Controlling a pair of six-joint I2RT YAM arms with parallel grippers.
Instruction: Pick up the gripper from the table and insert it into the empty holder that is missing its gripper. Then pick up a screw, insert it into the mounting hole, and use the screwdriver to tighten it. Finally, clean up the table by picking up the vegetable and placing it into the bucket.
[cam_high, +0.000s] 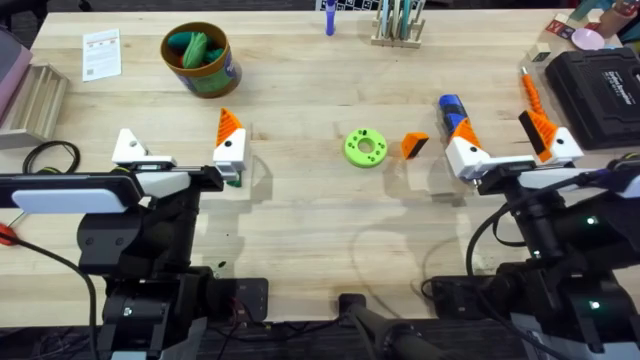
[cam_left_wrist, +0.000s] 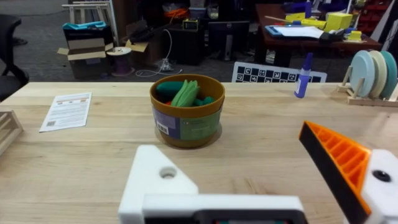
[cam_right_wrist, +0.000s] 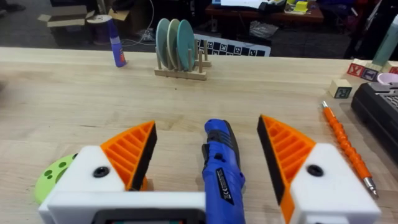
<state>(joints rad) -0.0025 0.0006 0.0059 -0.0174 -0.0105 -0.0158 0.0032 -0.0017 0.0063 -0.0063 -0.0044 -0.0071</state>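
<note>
several green toy pieces fill the bucket (cam_left_wrist: 186, 118) beyond the wide-open, empty left gripper (cam_left_wrist: 249, 186); the right gripper (cam_right_wrist: 205, 165), wide open, hovers above the ungripped screwdriver (cam_right_wrist: 221, 165).

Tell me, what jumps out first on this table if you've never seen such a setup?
Probably the left gripper: one white finger has no orange pad, while the other has one. The missing orange gripper lies mid-table beside a bright green disc. The right gripper stands open above a blue screwdriver, and far left a bucket holds green toys.
</note>
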